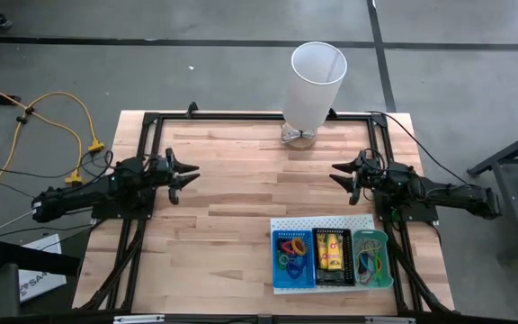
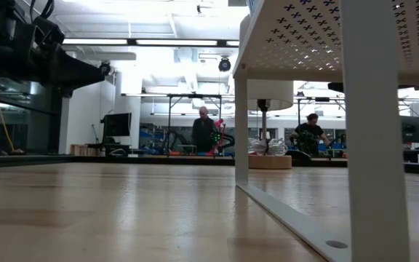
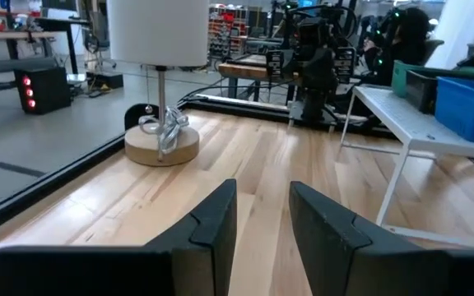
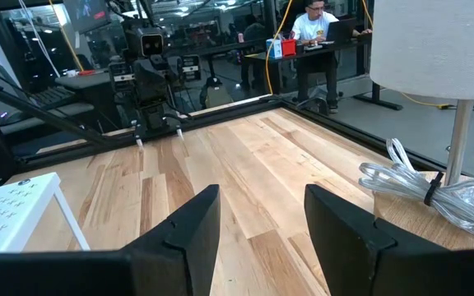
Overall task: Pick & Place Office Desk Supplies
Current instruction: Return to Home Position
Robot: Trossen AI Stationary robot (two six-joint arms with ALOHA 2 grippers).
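Coloured loops fill the blue bin, yellow-and-red packs the black bin, thin bands the green bin; all sit side by side on the white shelf, on the worktop by the right arm; the contents' detail is too small to read; the low view shows only the shelf's underside; left gripper and right gripper hover well apart, fingers spread and empty.

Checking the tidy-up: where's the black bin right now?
High view: the black bin sits on the white perforated shelf, on the right arm's side of the table, between the blue bin and the green bin.
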